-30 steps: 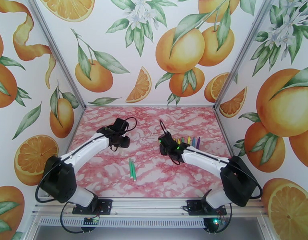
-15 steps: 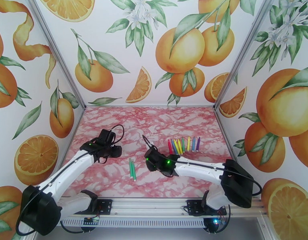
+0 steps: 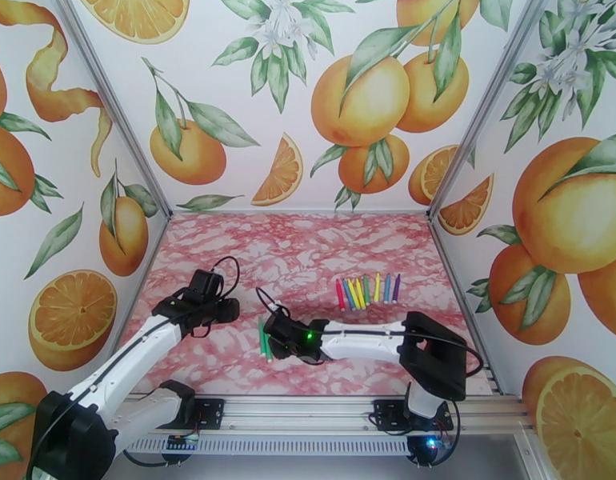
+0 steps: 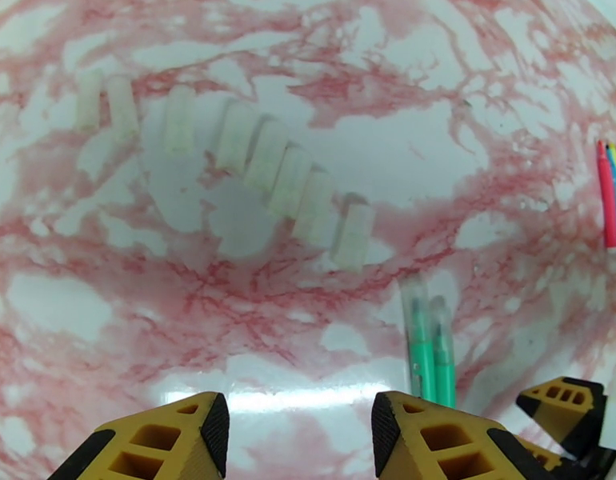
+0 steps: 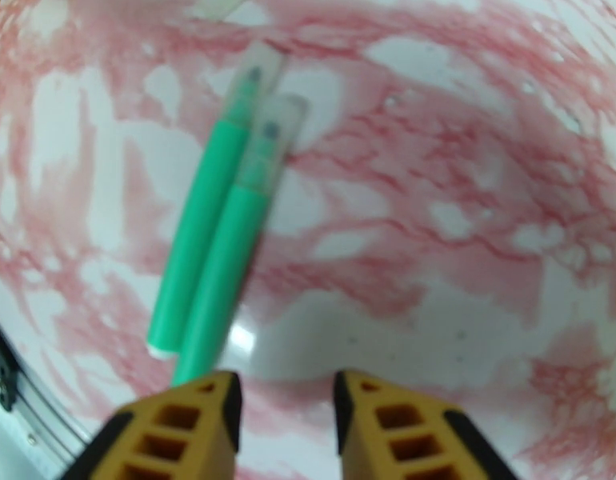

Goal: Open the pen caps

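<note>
Two green pens (image 5: 216,234) lie side by side on the marble table, each with a translucent cap (image 5: 264,74) still on; they also appear in the top view (image 3: 265,341) and the left wrist view (image 4: 430,346). My right gripper (image 5: 284,410) hovers just over their lower ends, open a little with nothing between its fingers; from above it (image 3: 271,334) sits right beside them. My left gripper (image 4: 296,426) is open and empty, left of the green pens (image 3: 226,311). A row of several coloured pens (image 3: 367,291) lies at the right.
Several loose translucent caps (image 4: 252,154) lie in a curved row on the table ahead of the left gripper. The ends of the coloured pens (image 4: 614,194) show at that view's right edge. Printed walls close in the table on three sides.
My right arm swung left from the coloured row to the two green pens. My left arm drew back towards the near left, and its jaws widened.
</note>
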`<state>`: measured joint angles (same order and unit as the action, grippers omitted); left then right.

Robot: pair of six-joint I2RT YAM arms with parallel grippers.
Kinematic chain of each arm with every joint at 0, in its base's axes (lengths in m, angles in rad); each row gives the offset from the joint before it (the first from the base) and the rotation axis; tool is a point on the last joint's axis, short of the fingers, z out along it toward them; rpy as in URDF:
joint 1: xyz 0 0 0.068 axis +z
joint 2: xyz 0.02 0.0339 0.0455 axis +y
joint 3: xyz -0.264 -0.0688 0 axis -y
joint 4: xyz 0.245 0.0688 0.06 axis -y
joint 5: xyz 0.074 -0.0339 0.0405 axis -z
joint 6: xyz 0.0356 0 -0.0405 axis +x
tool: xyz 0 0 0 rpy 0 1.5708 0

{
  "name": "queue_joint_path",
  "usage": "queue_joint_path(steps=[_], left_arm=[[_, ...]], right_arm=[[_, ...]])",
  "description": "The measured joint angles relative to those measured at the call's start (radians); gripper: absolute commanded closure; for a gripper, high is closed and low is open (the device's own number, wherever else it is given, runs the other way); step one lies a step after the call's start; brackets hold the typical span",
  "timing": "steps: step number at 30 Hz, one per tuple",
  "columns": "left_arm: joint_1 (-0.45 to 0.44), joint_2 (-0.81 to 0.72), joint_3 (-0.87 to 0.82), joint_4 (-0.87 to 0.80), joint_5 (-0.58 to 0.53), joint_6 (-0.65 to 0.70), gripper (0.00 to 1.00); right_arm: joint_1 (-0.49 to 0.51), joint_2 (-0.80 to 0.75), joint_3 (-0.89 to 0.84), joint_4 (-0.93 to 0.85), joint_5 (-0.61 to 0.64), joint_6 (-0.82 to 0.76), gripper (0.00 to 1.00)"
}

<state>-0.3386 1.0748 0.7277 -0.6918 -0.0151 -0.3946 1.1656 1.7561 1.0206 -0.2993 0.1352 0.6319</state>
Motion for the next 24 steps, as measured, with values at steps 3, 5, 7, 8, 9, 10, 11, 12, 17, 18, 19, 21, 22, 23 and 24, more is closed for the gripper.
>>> queue_joint_path(steps=[3,5,7,8,9,10,11,12,17,18,19,21,22,23,24], left_arm=[[0.002,-0.003,-0.002,0.006,0.004,-0.001,0.48],[0.005,-0.003,-0.002,0.009,0.007,-0.004,0.48],[0.005,-0.003,-0.003,0.014,0.008,-0.01,0.48],[0.006,-0.003,-0.003,0.016,0.008,-0.011,0.48],[0.006,-0.003,-0.005,0.017,0.009,-0.014,0.48],[0.006,-0.004,-0.005,0.016,0.011,-0.017,0.48],[0.006,-0.005,-0.006,0.018,0.012,-0.018,0.48],[0.006,-0.005,-0.007,0.019,0.014,-0.018,0.48],[0.008,-0.008,-0.008,0.023,0.016,-0.018,0.48],[0.01,-0.008,-0.008,0.023,0.016,-0.018,0.48],[0.011,-0.008,-0.008,0.024,0.016,-0.018,0.48],[0.011,-0.008,-0.009,0.024,0.016,-0.018,0.48],[0.011,-0.008,-0.009,0.026,0.017,-0.018,0.48],[0.011,-0.008,-0.01,0.028,0.018,-0.019,0.47],[0.011,-0.008,-0.011,0.031,0.018,-0.018,0.48]], right_arm=[[0.006,0.019,0.014,0.015,-0.013,0.004,0.62],[0.009,0.03,0.022,0.022,-0.019,0.008,0.62],[0.01,0.04,0.031,0.025,-0.024,0.008,0.62],[0.011,0.045,0.035,0.027,-0.027,0.008,0.62],[0.011,0.051,0.04,0.03,-0.031,0.008,0.62],[0.011,0.056,0.044,0.033,-0.033,0.008,0.62],[0.012,0.06,0.047,0.034,-0.033,0.008,0.62],[0.012,0.064,0.05,0.035,-0.035,0.009,0.62],[0.012,0.078,0.053,0.042,-0.04,0.015,0.63],[0.012,0.084,0.055,0.042,-0.04,0.016,0.63],[0.012,0.09,0.057,0.042,-0.039,0.019,0.63],[0.012,0.099,0.061,0.042,-0.039,0.02,0.63],[0.012,0.103,0.062,0.042,-0.039,0.022,0.63],[0.012,0.106,0.063,0.042,-0.039,0.024,0.63],[0.012,0.109,0.063,0.041,-0.038,0.026,0.64]])
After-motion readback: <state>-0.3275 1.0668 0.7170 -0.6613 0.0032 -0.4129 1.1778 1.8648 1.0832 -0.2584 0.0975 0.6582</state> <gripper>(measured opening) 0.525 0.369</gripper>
